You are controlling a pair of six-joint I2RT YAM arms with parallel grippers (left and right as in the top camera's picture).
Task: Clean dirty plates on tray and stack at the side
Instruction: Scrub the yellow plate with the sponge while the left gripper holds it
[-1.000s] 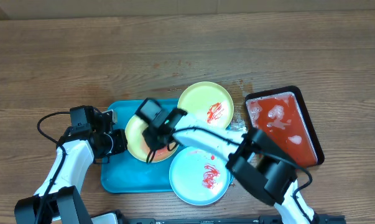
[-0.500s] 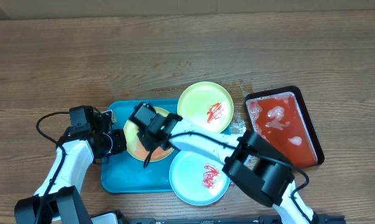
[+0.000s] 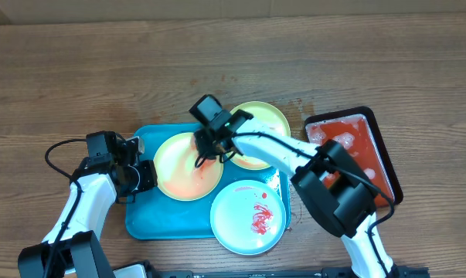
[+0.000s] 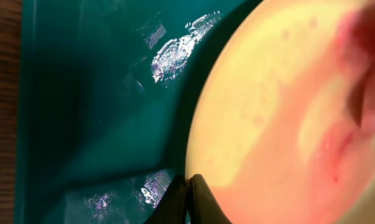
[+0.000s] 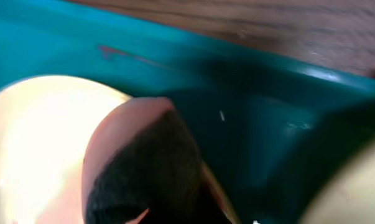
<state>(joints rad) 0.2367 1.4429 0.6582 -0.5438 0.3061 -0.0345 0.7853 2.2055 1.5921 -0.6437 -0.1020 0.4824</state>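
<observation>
One pale yellow-green plate point(image 3: 182, 166) lies on the turquoise tray point(image 3: 140, 224), and its surface is smeared pinkish. My left gripper point(image 3: 149, 176) is shut on that plate's left rim; the closed fingertips point(image 4: 188, 186) pinch the plate's edge point(image 4: 287, 112). My right gripper point(image 3: 207, 145) is at the plate's upper right edge, shut on a dark, pink-stained sponge point(image 5: 150, 174). A second yellow-green plate point(image 3: 270, 122) lies partly under the right arm. The pale blue-white plate point(image 3: 248, 216) with red smears sits at the tray's lower right.
A black tray of red liquid point(image 3: 352, 154) stands on the table to the right of the plates. The turquoise tray's far rim point(image 5: 255, 74) is next to the right gripper, with wooden table beyond it. Cables trail from both arms.
My right gripper has swept with the sponge from the plate's left-middle up and right to its upper right edge, uncovering the plate. The left gripper has stayed on the rim.
</observation>
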